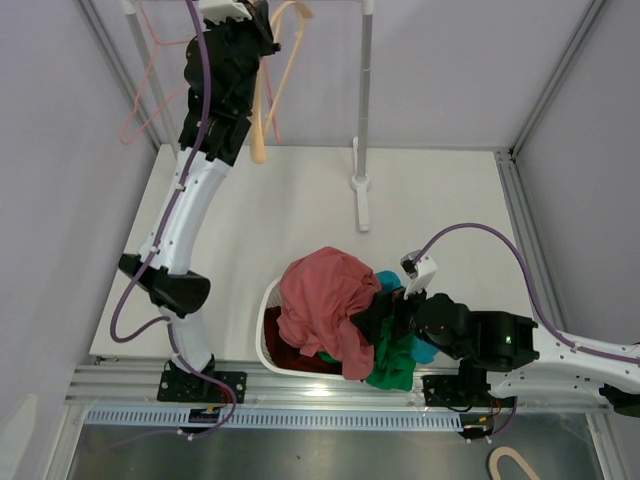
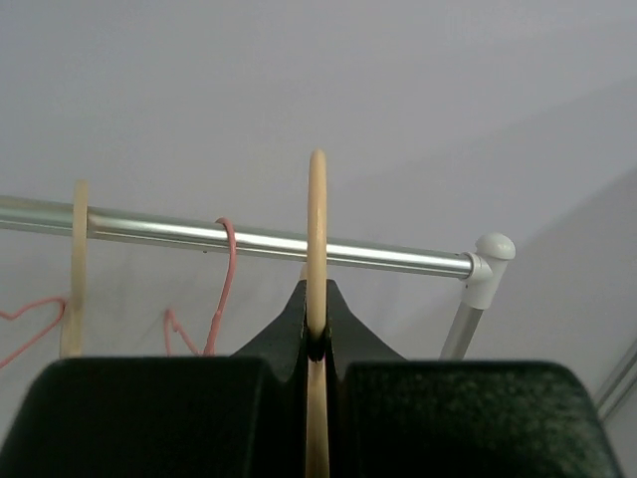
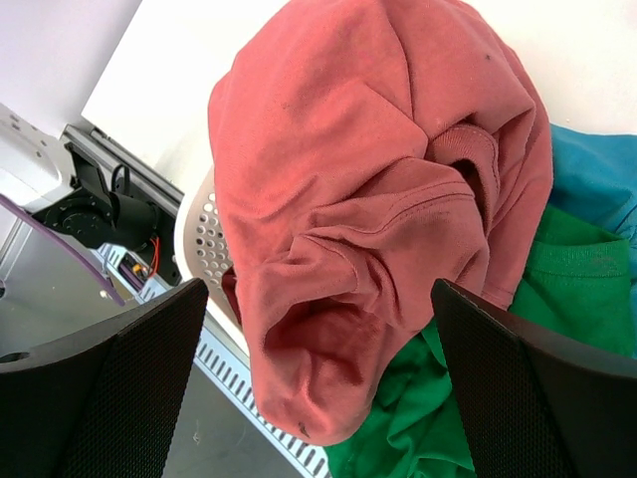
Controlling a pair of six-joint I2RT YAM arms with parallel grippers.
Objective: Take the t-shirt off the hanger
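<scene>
Much of the basket (image 1: 268, 322) is buried under clothes; its perforated white left end and near rim show. In the top view the right fingers (image 3: 109, 388) blur into dark cloth and are hard to make out. The right wrist view shows them spread wide, one on each side of the frame, holding nothing and hovering above the t-shirt (image 3: 368, 199).

The left fingers (image 2: 284, 334) are pinched narrow on a wooden hanger (image 2: 317, 214). It is seen edge-on, so its shoulders are hidden, and its lower part is cut off by the black housing. Its hook rises above the rail (image 2: 259, 242). Whether it rests on the rail cannot be told.

The red t-shirt (image 1: 320, 300) lies off the hanger, crumpled on top of the pile in the basket, at the near edge of the surface (image 1: 300, 200). In the right wrist view its long axis runs from upper right to lower left, where a rounded fold droops over the basket rim. A ribbed edge tucks inward near its middle; collar or sleeve cannot be told.

A green garment (image 3: 418, 418) and a blue one (image 3: 597, 179) lie partly beneath it. A pink hanger (image 2: 227, 279) and a second wooden one (image 2: 78, 259) hang on the rail, both cut off below.
</scene>
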